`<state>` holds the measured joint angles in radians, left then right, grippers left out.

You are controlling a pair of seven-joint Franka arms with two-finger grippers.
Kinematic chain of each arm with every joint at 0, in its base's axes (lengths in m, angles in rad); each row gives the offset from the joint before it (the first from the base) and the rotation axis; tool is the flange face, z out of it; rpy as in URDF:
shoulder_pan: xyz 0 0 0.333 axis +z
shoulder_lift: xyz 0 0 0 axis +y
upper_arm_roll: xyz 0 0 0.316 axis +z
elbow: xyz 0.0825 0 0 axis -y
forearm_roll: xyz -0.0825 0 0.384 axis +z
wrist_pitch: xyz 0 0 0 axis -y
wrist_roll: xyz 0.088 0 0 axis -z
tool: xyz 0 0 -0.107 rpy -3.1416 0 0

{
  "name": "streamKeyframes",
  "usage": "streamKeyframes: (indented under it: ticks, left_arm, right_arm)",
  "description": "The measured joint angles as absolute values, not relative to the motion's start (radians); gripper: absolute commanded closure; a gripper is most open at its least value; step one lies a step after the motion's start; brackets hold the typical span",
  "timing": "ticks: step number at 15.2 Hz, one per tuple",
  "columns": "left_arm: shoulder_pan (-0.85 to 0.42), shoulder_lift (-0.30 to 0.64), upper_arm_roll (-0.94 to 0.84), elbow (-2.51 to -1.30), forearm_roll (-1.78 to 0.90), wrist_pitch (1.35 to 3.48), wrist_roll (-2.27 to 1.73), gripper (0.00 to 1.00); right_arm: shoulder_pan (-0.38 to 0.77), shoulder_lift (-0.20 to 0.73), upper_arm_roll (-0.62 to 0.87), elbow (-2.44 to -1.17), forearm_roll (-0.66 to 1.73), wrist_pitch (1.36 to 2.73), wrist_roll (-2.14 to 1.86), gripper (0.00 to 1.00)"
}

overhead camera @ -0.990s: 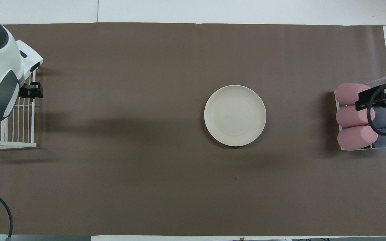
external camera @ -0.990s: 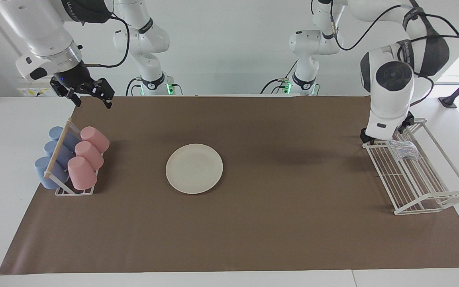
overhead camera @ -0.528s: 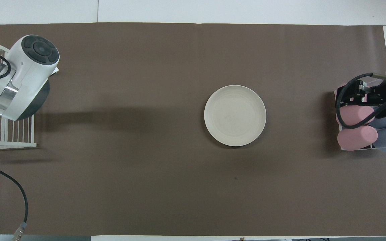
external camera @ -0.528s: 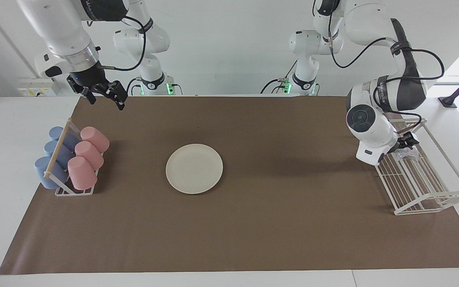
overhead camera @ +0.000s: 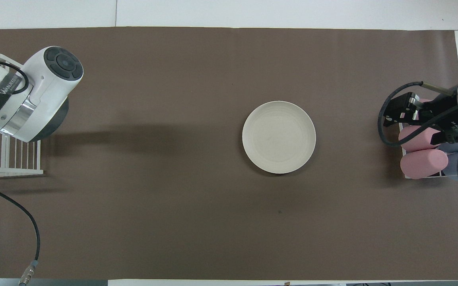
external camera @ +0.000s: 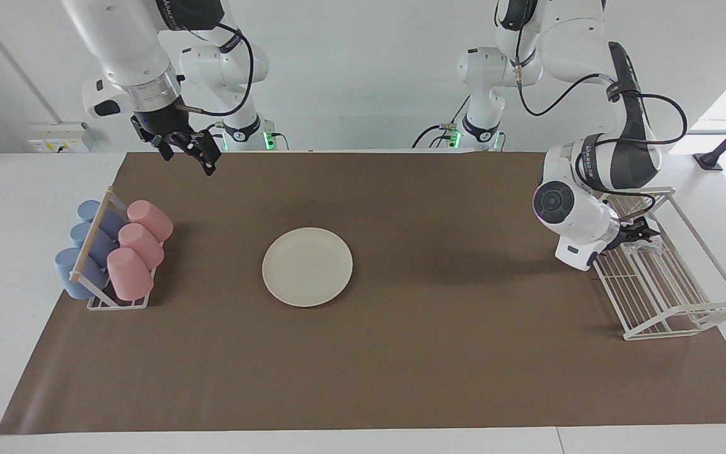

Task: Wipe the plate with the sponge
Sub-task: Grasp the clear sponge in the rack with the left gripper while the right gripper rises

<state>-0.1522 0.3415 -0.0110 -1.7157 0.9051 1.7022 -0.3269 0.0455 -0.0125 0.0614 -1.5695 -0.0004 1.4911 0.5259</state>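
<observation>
The cream-white plate (external camera: 307, 267) (overhead camera: 279, 137) lies flat on the brown mat, mid-table, with nothing on it. The silvery crinkled sponge (external camera: 648, 248) rests in the white wire rack (external camera: 684, 310) at the left arm's end of the table. My left gripper (external camera: 645, 236) reaches sideways into that rack, open, its fingertips right at the sponge. In the overhead view the left arm's wrist hides this gripper. My right gripper (external camera: 186, 157) (overhead camera: 400, 112) hangs open and holds nothing, high up over the table, near the cup rack.
A cup rack (external camera: 95, 302) holds pink cups (external camera: 138, 243) (overhead camera: 424, 163) and blue cups (external camera: 89, 243) at the right arm's end. The wire rack (overhead camera: 10, 171) stands on the mat's edge at the left arm's end. Brown mat (external camera: 401, 366) covers the table.
The left wrist swung round and its gripper came down sideways to the sponge in the rack. The right gripper moved away from the cup rack toward the table's middle, still raised.
</observation>
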Motion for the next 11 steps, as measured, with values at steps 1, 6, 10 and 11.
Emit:
streamKeyframes:
  ticks: [1, 6, 10, 11]
  left_arm:
    - [-0.153, 0.341, -0.012, -1.716, 0.914, 1.695, -0.327, 0.01]
    - [-0.153, 0.342, -0.012, -1.716, 0.921, 1.689, -0.327, 1.0]
    - [-0.153, 0.341, -0.009, -1.716, 0.921, 1.688, -0.328, 1.0]
    - [-0.153, 0.341, -0.009, -1.716, 0.921, 1.688, -0.329, 1.0]
  right_arm:
    - [0.046, -0.013, 0.061, -1.57, 0.0, 1.49, 0.532, 0.0]
    - [0.046, -0.013, 0.061, -1.57, 0.033, 1.492, 0.597, 0.0]
    - [0.059, -0.014, 0.062, -1.57, 0.053, 1.492, 0.666, 0.0]
    - [0.066, -0.014, 0.062, -1.57, 0.054, 1.492, 0.68, 0.0]
